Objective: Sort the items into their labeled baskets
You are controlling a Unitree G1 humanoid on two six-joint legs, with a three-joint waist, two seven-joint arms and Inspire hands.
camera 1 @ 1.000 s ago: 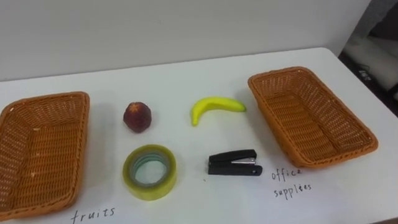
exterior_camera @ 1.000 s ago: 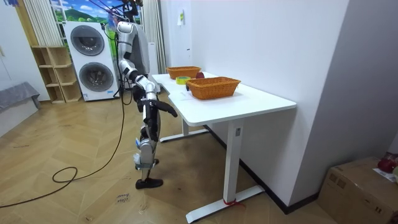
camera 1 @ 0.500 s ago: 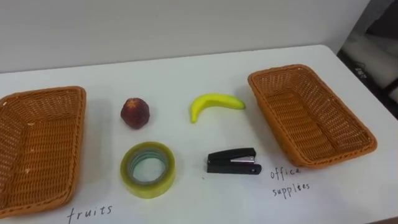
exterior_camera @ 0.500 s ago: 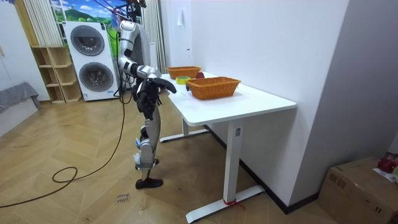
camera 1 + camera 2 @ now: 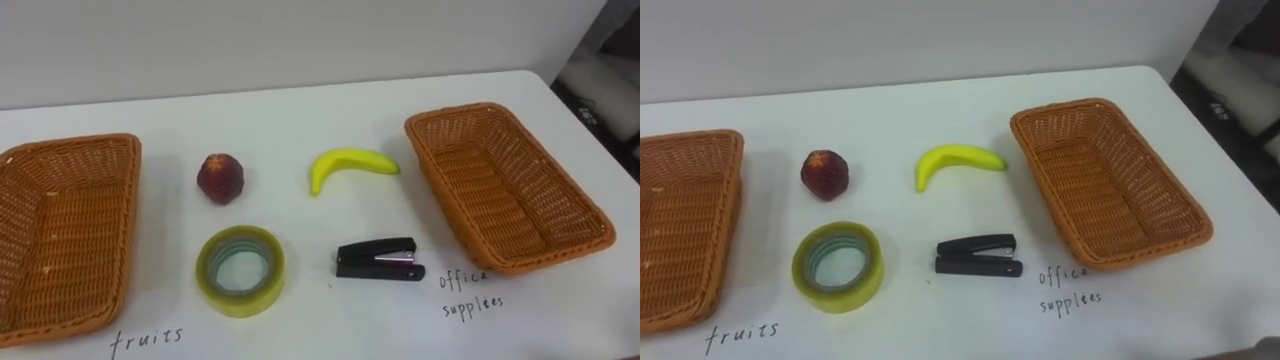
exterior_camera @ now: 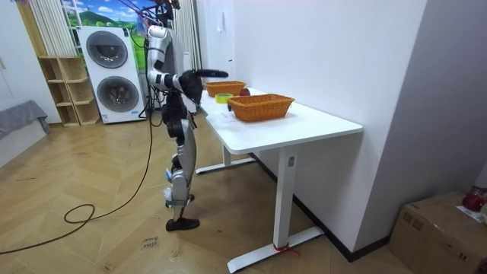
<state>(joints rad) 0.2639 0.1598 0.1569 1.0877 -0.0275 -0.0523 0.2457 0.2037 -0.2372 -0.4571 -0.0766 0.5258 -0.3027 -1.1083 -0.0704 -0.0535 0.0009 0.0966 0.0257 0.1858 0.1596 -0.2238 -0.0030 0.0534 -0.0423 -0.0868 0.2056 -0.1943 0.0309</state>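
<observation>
The robot stands at the long edge of a white rectangular desk, facing it.

Seen from the head, two empty rectangular baskets of brown woven wicker lie on the desk. The left basket lies at 9 o'clock and the right basket at 3 o'clock, well apart. Each has a handwritten label on the desktop at its 6 o'clock side.

In the room view the right arm is held out level over the near part of the desk. Its right hand is above the surface and touches nothing. That hand is open.

The four things to be sorted lie between the baskets, all loose on the desk and none in a basket:
- A yellow-green roll of clear tape lies flat, hole upward, at about 7 o'clock of the desk's middle.
- A yellow curved banana lies at 1 o'clock, its ends pointing toward the robot.
- A black stapler with a metal strip lies closed at 6 o'clock of the banana, near the right basket's corner but apart from it.
- A small dark-red round fruit sits at 12 o'clock of the tape roll and 9 o'clock of the banana.
</observation>
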